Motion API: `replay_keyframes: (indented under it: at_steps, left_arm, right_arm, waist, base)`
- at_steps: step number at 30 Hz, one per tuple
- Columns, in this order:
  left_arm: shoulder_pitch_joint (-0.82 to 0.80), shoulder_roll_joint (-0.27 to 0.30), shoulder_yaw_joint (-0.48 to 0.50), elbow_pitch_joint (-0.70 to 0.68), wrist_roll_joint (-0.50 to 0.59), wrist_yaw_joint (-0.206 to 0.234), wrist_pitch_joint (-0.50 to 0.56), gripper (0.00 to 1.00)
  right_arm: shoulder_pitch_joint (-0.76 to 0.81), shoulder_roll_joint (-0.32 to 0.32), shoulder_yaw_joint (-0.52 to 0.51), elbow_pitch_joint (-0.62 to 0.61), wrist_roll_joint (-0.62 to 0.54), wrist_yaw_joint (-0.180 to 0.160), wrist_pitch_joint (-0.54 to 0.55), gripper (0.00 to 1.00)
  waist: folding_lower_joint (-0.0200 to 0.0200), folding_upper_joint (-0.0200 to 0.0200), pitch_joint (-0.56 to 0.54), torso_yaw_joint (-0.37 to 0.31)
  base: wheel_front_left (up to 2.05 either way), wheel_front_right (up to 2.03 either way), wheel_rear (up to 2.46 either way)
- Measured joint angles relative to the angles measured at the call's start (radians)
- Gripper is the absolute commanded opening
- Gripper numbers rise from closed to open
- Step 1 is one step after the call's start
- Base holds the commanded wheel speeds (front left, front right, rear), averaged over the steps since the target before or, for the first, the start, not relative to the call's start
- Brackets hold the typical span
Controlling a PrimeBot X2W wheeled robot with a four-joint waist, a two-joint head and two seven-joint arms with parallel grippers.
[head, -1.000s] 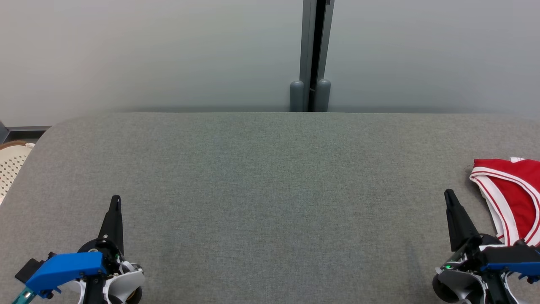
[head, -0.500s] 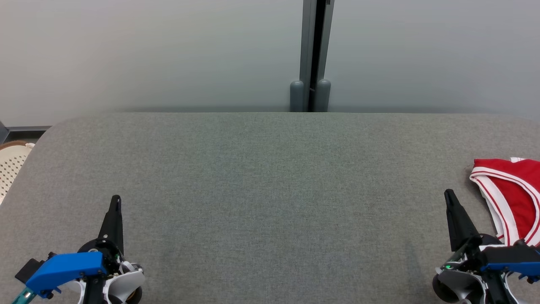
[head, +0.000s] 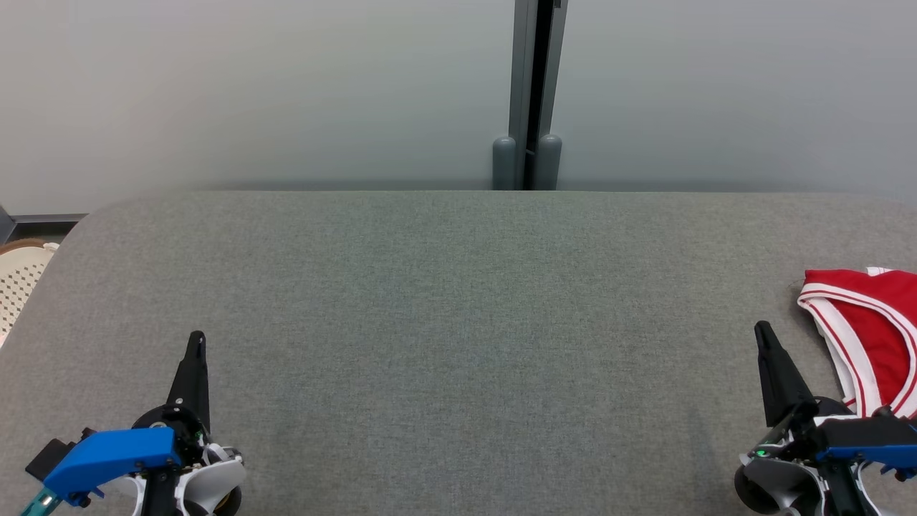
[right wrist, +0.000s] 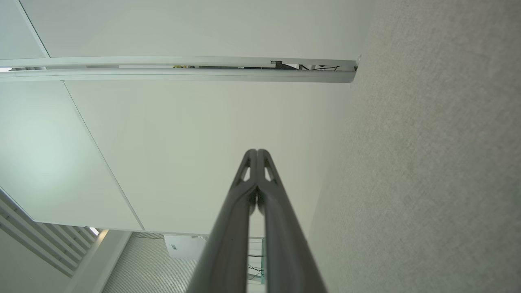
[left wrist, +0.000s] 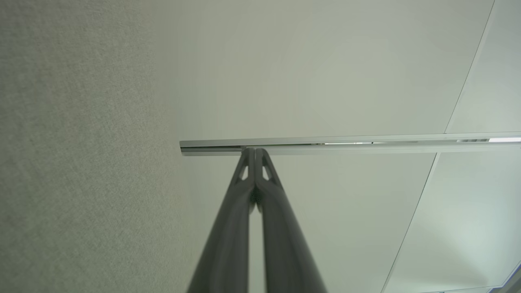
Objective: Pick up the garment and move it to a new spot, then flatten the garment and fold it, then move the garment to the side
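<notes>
Far left, off the table edge: a pale perforated basket [head: 17, 281], partly cut off by the frame. Not involved.

Left gripper [head: 195, 337]: near-left of the grey fabric table [head: 458, 322], pointing toward the far edge. In the left wrist view the two fingers [left wrist: 228, 228] meet at the tips with nothing between them. Closed, empty.

Centre: bare table surface, no cloth on it. Beyond the far edge there is a plain pale wall with a dark vertical post [head: 530, 86].

Right gripper [head: 761, 328]: near-right of the table, mirroring the left. The right wrist view shows the fingers [right wrist: 285, 228] pressed together at the tips, nothing pinched. Closed, empty.

Garment [head: 870, 326]: red with white-and-red trim, lying on the table at the far right, just right of the right gripper. The fingers are clear of the cloth. The wrist housing overlaps the garment's near edge in the head view, so I cannot tell whether they touch. Much of the garment runs out of frame, so I cannot say whether it is folded or merely spread.

Progress, as a judgement: neither gripper holds anything and both sit in a resting pose, so no step is in hand.
- If the garment is untouched, the whole sequence is left: pick up, relocate, flatten, fold, set aside.
- If it is already folded, its place at the table's side would fit the last step being done.

The visible portion lies fairly flat with a clean curved trim edge, which does not settle it either way.
</notes>
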Motion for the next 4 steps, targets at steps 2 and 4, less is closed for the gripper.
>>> replay_keyframes:
  at_steps: [2,4]
  left_arm:
    - [0.0,0.0,0.0,0.0,0.0,0.0,0.0,0.0]
    - [0.0,0.0,0.0,0.0,0.0,0.0,0.0,0.0]
  right_arm:
    - [0.0,0.0,0.0,0.0,0.0,0.0,0.0,0.0]
    - [0.0,0.0,0.0,0.0,0.0,0.0,0.0,0.0]
  waist:
    - [0.0,0.0,0.0,0.0]
    - [0.0,0.0,0.0,0.0]
  base:
    - [0.0,0.0,0.0]
    - [0.0,0.0,0.0]
